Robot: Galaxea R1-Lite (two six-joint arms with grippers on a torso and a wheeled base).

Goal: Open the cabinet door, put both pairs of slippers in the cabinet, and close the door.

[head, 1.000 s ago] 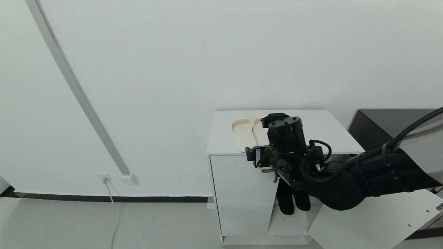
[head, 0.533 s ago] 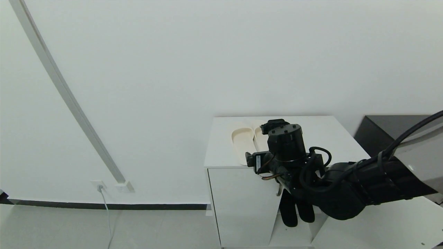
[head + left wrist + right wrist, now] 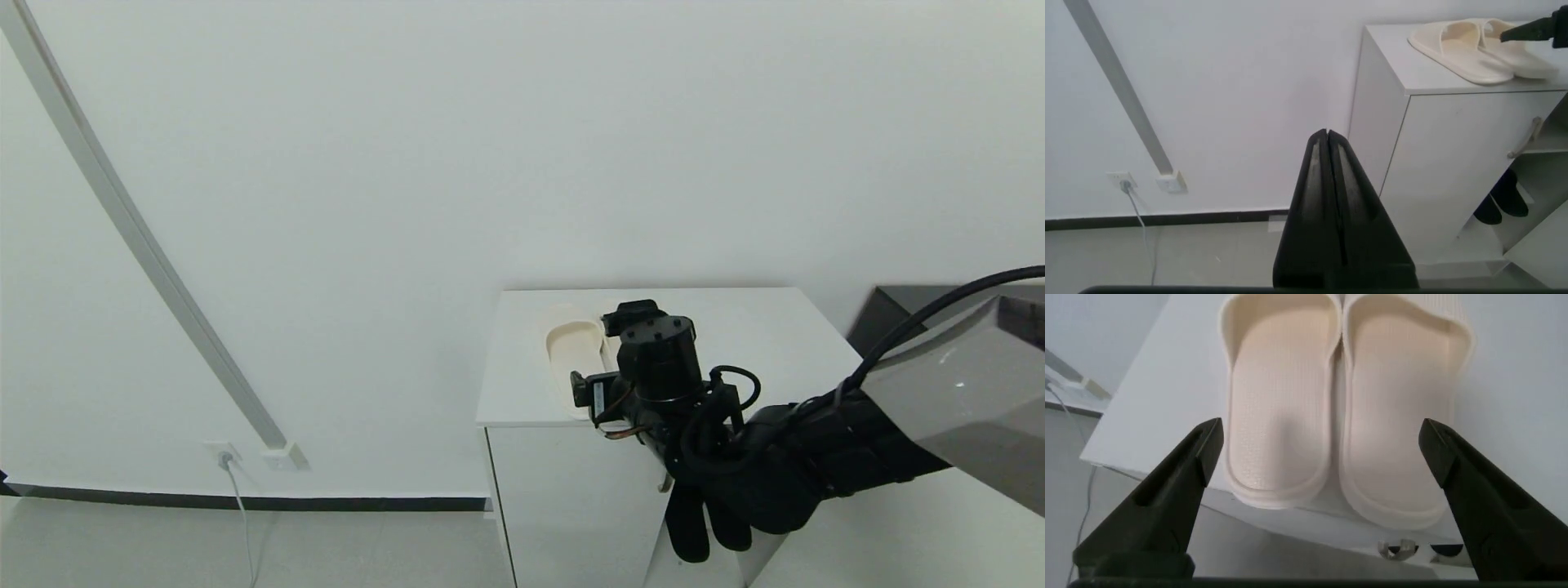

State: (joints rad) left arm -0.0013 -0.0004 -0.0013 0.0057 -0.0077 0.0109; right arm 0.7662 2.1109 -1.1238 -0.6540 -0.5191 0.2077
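Head camera aim has shifted since the earlier frames, so the tall white cabinet (image 3: 759,327) now sits lower in the head view. Measured against the cabinet, the right arm shows little displacement.

The cabinet's right-hand door (image 3: 898,547) stands swung open, which leaves the shelves accessible for loading. A pair of black slippers (image 3: 1501,200) already rests on an inner shelf, so that half of the stowing appears complete.

The pair of cream moulded slippers (image 3: 1282,408) lies side by side, soles down, on the cabinet top near its front edge. This is judged to be the next item for transfer.

The right tool (image 3: 1321,431) hovers just above this pair with its fingers (image 3: 1176,490) spread wide. One finger stands outboard of each slipper, so both slippers lie between them. The tool is not yet in contact with the pair.

The left tool (image 3: 1328,139) is pressed together and carries nothing. It is parked well apart from the cabinet and faces the white wall (image 3: 1208,82), presumably to keep the work zone free.
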